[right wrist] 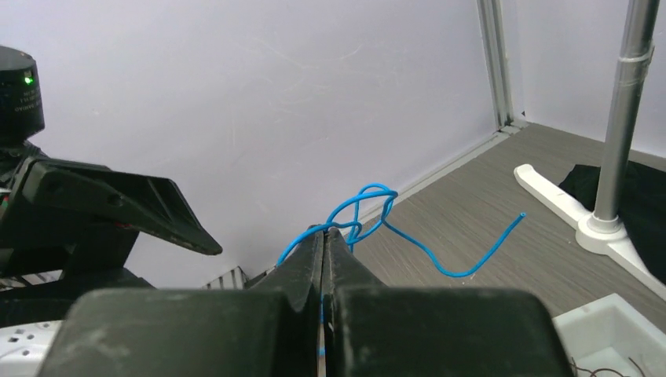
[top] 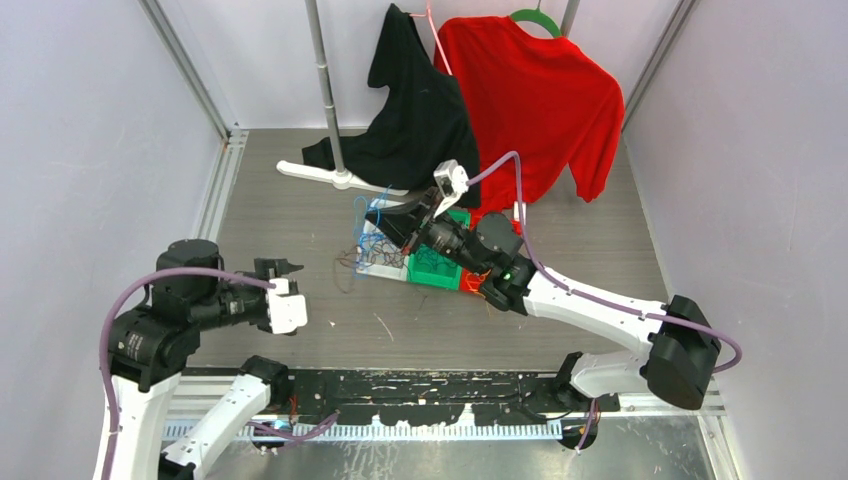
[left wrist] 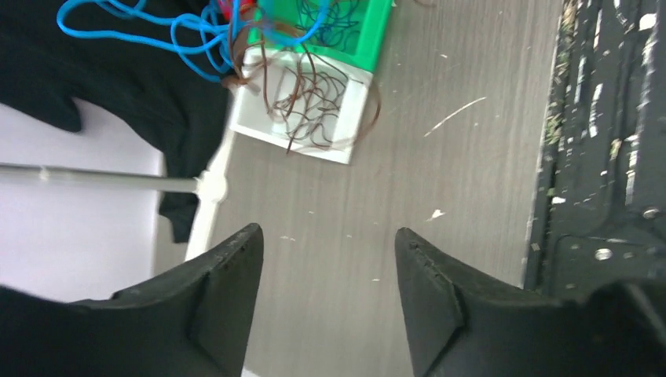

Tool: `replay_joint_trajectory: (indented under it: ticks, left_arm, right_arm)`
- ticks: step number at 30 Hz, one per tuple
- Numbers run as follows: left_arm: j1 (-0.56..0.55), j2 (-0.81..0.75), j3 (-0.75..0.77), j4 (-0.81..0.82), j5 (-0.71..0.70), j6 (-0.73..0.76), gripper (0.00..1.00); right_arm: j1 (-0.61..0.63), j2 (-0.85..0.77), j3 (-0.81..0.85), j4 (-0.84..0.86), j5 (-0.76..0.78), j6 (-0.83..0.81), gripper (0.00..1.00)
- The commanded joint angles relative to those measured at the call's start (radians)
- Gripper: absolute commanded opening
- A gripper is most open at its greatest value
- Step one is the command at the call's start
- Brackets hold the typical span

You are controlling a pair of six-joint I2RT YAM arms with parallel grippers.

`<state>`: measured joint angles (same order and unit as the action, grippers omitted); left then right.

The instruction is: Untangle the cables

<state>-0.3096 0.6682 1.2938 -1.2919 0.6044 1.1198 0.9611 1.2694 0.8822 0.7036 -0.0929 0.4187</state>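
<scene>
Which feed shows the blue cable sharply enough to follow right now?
Right wrist view: the blue cable is crisp against the pale wall, though the right pincer gripping it is dark and soft. Left wrist view: brown cables readable, slightly soft. Top external view: even light, no glare, but the cables look tiny.

The grey tabletop [top: 300, 215] carries a white tray [left wrist: 357, 118] and a green tray [top: 432, 268] side by side, a clothes rack's white foot [top: 318, 174], and brown cables [top: 347, 265] spilling past the white tray.

Blue cable [right wrist: 355, 226] aloft, looped — brown strands [left wrist: 310, 98] lie across white tray [left wrist: 290, 145].
</scene>
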Motion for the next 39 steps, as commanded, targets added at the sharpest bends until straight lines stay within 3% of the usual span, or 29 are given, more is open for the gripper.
replay_joint_trajectory:
  ticks: [1, 7, 12, 24, 34, 39]
  left_arm:
    - [-0.002, -0.001, 0.026, 0.049, 0.009, -0.232, 0.65]
    - [-0.002, 0.084, 0.182, 0.129, 0.145, -0.554, 0.66]
    - [-0.002, 0.09, 0.15, 0.373, 0.019, -0.772, 0.59]
    - [-0.001, 0.154, 0.066, 0.506, -0.038, -1.109, 0.55]
    - [0.0, 0.148, 0.029, 0.494, 0.045, -1.178, 0.46]
    - [0.001, 0.132, 0.041, 0.471, 0.075, -1.216, 0.46]
  right_arm:
    - [0.007, -0.018, 0.085, -0.09, -0.062, -0.093, 0.01]
    - [0.068, -0.014, 0.117, -0.155, -0.072, -0.215, 0.01]
    - [0.114, -0.013, 0.128, -0.163, -0.082, -0.279, 0.01]
    - [0.202, -0.032, 0.144, -0.176, -0.067, -0.371, 0.01]
    - [0.223, -0.051, 0.132, -0.17, -0.026, -0.408, 0.01]
    - [0.225, -0.066, 0.12, -0.172, -0.009, -0.425, 0.01]
